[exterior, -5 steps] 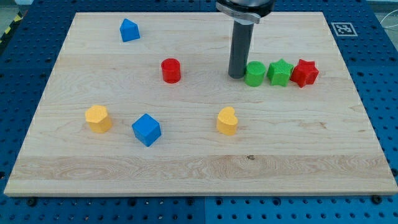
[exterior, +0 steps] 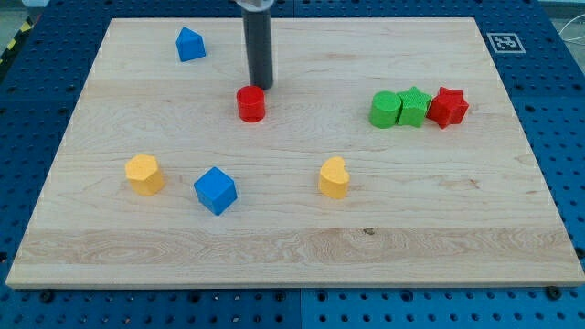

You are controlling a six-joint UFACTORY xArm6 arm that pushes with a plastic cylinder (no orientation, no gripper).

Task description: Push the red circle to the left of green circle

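The red circle (exterior: 250, 103) sits on the wooden board (exterior: 292, 247), left of centre toward the view's top. The green circle (exterior: 385, 109) lies well to its right, touching a green star (exterior: 414, 106), which touches a red star (exterior: 447, 106). My tip (exterior: 261, 87) stands just above and slightly right of the red circle, very close to its top edge or touching it. The rod rises straight up out of the view's top.
A blue house-shaped block (exterior: 190, 44) lies at the top left. A yellow block (exterior: 144, 174) sits at the left, a blue cube (exterior: 216, 190) right of it, and a yellow heart-like block (exterior: 335, 177) near the centre bottom.
My tip has moved left from beside the green circle to just above the red circle. The green circle has shifted slightly right, against the green star.
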